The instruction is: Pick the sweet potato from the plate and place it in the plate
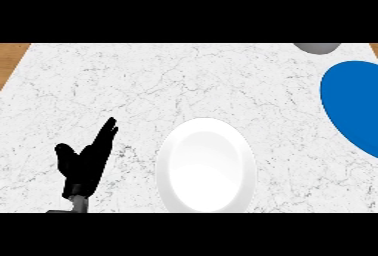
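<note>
White marble counter (148, 85) fills the frame, with a white plate (207, 165) set at lower centre and a blue plate (354, 105) cut off by the right edge. The left hand (85, 162) is seen at lower left, fingers straight and up, holding nothing, evidently at rest. The right hand is not shown. No sweet potato can be seen on either plate; its location cannot be told. A grey object (317, 47) is glimpsed at upper right.
</note>
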Robot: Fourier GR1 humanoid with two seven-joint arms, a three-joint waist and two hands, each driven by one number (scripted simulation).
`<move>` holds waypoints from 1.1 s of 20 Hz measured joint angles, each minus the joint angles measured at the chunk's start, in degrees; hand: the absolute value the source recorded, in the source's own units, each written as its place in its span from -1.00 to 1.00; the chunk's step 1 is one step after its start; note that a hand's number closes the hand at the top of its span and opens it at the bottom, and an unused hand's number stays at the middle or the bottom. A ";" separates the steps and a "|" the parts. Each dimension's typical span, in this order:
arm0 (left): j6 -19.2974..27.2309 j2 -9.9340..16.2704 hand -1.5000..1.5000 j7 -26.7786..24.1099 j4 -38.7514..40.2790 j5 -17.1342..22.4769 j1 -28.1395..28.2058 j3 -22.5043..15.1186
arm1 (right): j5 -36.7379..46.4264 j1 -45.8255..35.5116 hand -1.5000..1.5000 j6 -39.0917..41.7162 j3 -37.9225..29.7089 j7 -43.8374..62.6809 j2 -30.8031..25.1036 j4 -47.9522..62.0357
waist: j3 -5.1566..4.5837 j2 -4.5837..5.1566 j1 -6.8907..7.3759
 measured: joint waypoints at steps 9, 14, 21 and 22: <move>0.14 -0.07 0.00 0.37 0.37 0.15 0.44 0.34 | 11.64 7.06 1.00 -8.60 -11.11 -0.31 -2.58 1.80 | 0.04 -0.66 -1.13; 0.31 0.00 0.00 0.59 0.41 0.13 0.88 0.60 | 16.78 12.46 1.00 -13.57 -18.52 -0.32 -1.96 1.10 | 0.06 -1.15 -1.72; 0.31 0.01 0.00 0.84 0.65 0.13 1.03 0.83 | 23.48 19.97 1.00 -20.32 -29.58 -0.17 0.94 -1.62 | -0.02 -1.68 -1.91; 0.36 -0.09 0.00 0.95 0.69 0.21 1.01 0.89 | 23.09 20.80 1.00 -20.97 -31.90 -0.02 1.78 -1.64 | -0.01 -1.72 -2.08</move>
